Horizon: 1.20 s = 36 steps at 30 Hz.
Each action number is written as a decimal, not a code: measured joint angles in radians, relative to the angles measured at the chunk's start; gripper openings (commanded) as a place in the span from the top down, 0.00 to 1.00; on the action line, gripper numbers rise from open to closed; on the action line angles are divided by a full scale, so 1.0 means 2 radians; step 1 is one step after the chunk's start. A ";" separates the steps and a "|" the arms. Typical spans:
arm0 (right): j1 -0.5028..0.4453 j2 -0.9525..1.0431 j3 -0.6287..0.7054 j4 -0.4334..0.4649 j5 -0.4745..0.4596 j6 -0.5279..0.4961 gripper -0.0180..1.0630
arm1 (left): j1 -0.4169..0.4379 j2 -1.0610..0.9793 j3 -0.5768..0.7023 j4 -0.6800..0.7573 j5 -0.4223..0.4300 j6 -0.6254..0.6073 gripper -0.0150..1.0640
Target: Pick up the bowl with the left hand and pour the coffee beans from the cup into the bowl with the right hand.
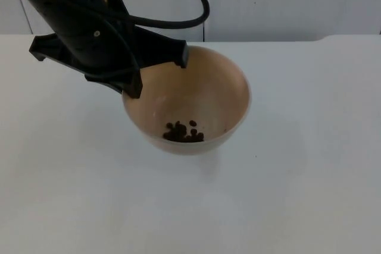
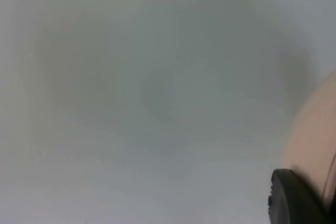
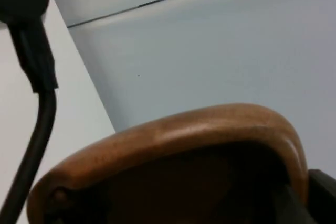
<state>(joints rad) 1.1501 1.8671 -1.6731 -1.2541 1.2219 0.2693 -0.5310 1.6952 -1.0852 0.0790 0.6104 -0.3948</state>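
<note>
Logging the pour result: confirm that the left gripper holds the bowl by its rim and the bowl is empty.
Not empty. The top view shows coffee beans lying in the bowl. The left gripper does hold it by the rim.

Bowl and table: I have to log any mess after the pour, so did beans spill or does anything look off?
Nothing stands out. The coffee beans lie together inside the bowl, which the left gripper holds by its rim, tilted. No stray beans show on the table. The right gripper holds the wooden cup.
</note>
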 measured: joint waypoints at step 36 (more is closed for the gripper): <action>-0.205 -0.059 0.000 0.478 -0.027 -0.085 0.98 | 0.000 0.000 0.000 0.000 0.001 0.000 0.99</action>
<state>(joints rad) 0.7399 1.7483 -1.6731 -0.2974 1.1674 0.0997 -0.5310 1.6952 -1.0852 0.0790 0.6118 -0.3948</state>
